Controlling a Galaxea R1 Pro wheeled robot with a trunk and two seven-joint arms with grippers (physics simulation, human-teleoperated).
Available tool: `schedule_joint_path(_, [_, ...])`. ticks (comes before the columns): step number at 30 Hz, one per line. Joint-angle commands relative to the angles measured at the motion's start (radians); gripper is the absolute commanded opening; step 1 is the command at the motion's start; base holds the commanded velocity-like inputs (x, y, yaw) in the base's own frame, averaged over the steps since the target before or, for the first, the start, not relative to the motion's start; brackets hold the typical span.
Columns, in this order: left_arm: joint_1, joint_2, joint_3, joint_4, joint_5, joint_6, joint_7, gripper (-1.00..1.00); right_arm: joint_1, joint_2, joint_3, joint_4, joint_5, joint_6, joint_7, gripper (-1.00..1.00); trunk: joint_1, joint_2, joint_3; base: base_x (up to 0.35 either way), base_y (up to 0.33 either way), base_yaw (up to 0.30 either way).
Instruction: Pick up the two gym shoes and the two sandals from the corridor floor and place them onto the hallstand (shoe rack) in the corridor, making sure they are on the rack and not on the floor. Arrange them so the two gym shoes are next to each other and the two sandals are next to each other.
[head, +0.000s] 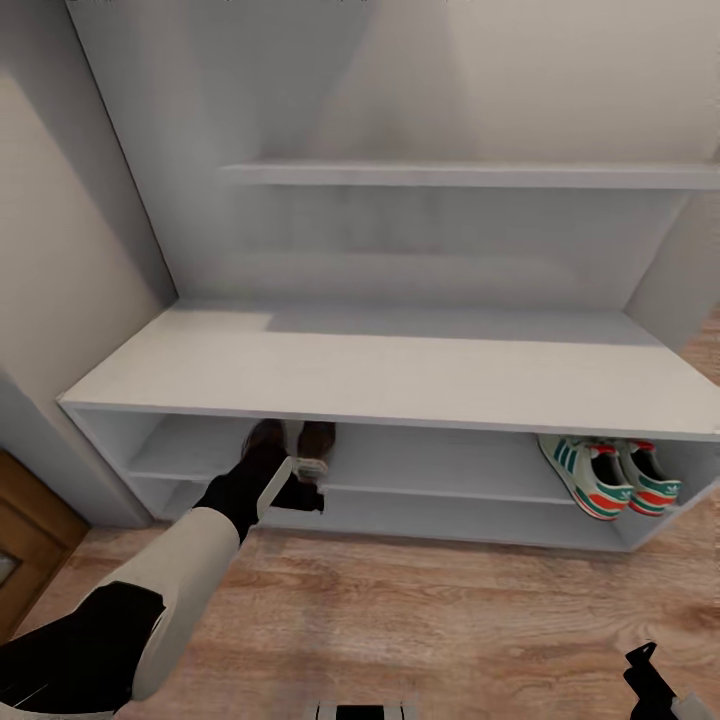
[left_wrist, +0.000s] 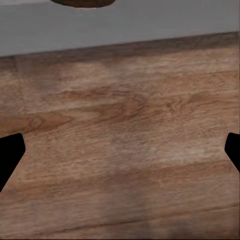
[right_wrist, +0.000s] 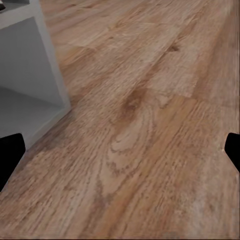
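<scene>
Two gym shoes (head: 610, 475) sit side by side on the upper inner shelf of the hallstand (head: 400, 375), at its right end, heels toward us and touching or nearly so. Both sandals (head: 300, 445) are on the same shelf toward the left end, dark brown, close together, partly hidden under the bench top and behind our left arm. Left gripper (head: 300, 490) is at the shelf's front edge, right by the sandals; its fingers (left_wrist: 10, 155) are spread wide in the left wrist view, holding nothing, with corridor floor (left_wrist: 125, 140) between them and a brown sandal edge at the frame border. Right gripper (head: 655, 685) hangs low over the floor near the hallstand's right end; its fingers (right_wrist: 10, 155) are also released and empty, hallstand corner visible in the right wrist view.
</scene>
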Motion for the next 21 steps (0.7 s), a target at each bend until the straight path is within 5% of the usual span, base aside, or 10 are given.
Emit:
schedule_joint_path(1, [0.000,0.000,0.000,0.000,0.000,0.000,0.000,1.00,0.000,0.000,0.000,0.000,0.000,0.000,0.000,1.00,0.000,0.000,0.000,-0.335,0.000,0.000])
schedule_joint_path(21, [0.000,0.000,0.000,0.000,0.000,0.000,0.000,1.00,0.000,0.000,-0.001,0.000,0.000,0.000,0.000,1.00,0.000,0.000,0.000,-0.337,0.000,0.000])
